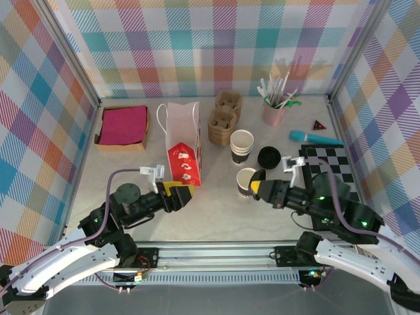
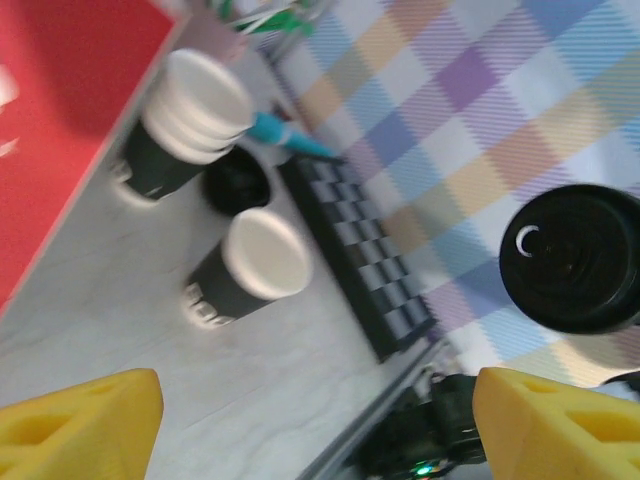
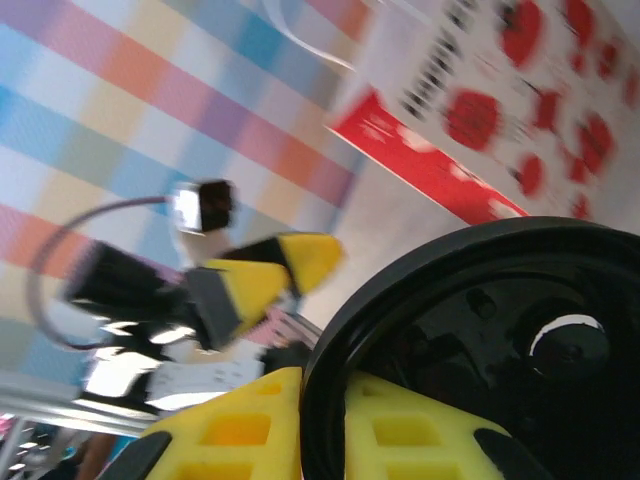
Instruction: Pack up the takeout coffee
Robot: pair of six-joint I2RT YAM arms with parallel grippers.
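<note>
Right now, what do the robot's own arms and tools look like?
The left tool and right tool each carry yellow wedge-shaped fingers on black bodies. Both arms have black joints, white lower links, purple cables looping over the wrists, and small green lights.

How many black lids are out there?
2. A loose lid lies between the stacked cups and the checkered board; a second lid is pinched in the right claw, beside the single open cup. The loose one may be a stack.
</note>
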